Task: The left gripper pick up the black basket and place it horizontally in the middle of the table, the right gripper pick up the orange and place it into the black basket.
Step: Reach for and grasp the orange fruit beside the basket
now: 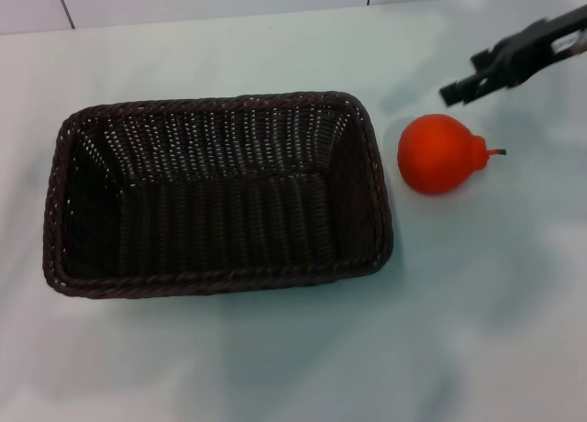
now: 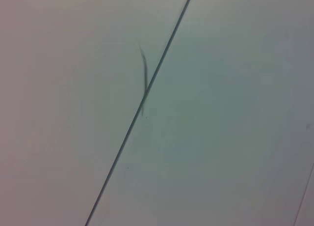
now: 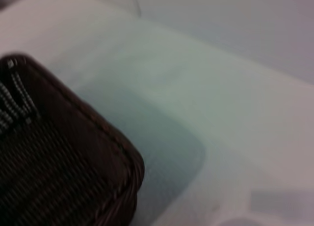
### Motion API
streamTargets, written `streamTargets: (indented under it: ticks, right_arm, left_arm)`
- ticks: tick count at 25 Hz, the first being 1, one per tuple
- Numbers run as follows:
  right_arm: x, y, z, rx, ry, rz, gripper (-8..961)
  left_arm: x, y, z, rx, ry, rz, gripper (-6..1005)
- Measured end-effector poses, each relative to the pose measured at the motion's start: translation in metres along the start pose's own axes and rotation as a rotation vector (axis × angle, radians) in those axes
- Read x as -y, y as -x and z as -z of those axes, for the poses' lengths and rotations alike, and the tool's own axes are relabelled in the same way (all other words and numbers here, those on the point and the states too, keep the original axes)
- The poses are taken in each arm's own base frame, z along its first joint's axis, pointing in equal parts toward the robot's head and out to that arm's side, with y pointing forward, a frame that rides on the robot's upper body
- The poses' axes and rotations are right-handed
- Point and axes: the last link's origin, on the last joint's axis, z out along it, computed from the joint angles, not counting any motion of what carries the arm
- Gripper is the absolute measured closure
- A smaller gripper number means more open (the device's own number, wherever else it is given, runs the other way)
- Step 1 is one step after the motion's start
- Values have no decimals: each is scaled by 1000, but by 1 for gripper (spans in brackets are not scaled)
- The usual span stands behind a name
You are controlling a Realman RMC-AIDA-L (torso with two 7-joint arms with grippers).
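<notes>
The black basket [image 1: 220,194] is sitting empty; we are bringing the right gripper [image 1: 477,79] (holding nothing, fingers wide open) from one o'clock over the orange [image 1: 438,154]; go slowly.

Pale, slightly glossy table [image 1: 275,367] carrying two items only: black basket [image 1: 220,197] and orange [image 1: 438,154]. Basket sitting flat on left-centre of the surface, long side running left-right, open side up, nothing inside; one rounded corner also seen on the table in the right wrist view [image 3: 73,177]. Orange resting directly on the table just right of the basket's right end, small gap between them, stem pointing right.
</notes>
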Motion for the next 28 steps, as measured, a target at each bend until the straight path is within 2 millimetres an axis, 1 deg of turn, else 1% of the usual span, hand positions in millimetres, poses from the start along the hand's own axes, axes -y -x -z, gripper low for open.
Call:
streamTargets:
  ticks: [3, 4, 7, 9, 11, 14, 22, 27, 28]
  right_arm:
    - [9, 2, -25, 77, -1, 27, 39]
    - [14, 4, -35, 108, 4, 40, 39]
    - [23, 8, -59, 181, 37, 74, 38]
    - [26, 9, -68, 207, 63, 93, 42]
    - [27, 9, -74, 211, 77, 105, 52]
    - [28, 9, -74, 207, 76, 107, 65]
    - [25, 9, -70, 200, 82, 104, 264]
    - [21, 10, -67, 192, 88, 93, 469]
    - [19, 9, -64, 177, 90, 83, 481]
  left_arm:
    - [0, 0, 1, -1, -2, 9, 422]
    - [0, 0, 1, -1, -3, 11, 422]
    - [1, 0, 2, 0, -6, 20, 422]
    - [1, 1, 3, 0, -8, 30, 422]
    - [1, 1, 4, 1, -10, 37, 422]
    - [2, 1, 5, 2, -13, 40, 422]
    - [3, 2, 8, 6, -26, 41, 422]
    - [3, 2, 8, 7, -27, 41, 423]
    - [3, 2, 8, 7, -27, 41, 423]
